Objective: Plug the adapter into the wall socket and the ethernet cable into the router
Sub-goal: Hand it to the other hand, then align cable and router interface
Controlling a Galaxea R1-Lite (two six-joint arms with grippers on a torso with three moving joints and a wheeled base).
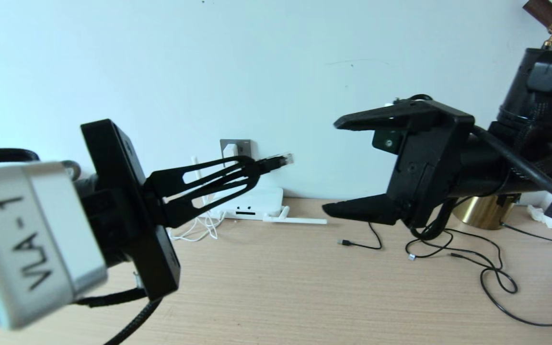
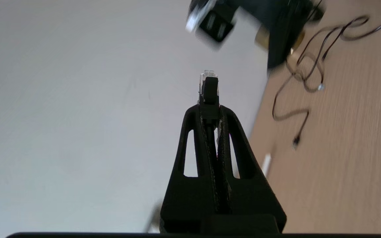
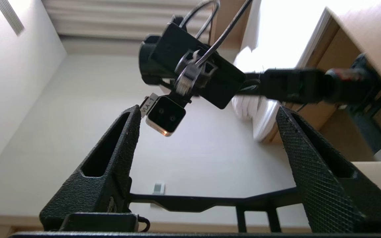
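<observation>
While level, ethernet cable (image 1: 276, 161) plug faces wall

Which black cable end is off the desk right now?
The ethernet cable, pinched in the left pincer; the thin cords' ends lie on the desk.

Ethernet cable (image 1: 276, 161): black, clear-tipped clip connector, held in the air between closed black fingers, tip level and towards the wall.

Router (image 1: 257, 203): flat white box on the wooden surface against the wall, one stick antenna lying flat beside it.

Wall socket (image 1: 235, 146): grey plate just above the router.

Adapter (image 1: 230, 152): white, at the socket, thin white cord looping down.
</observation>
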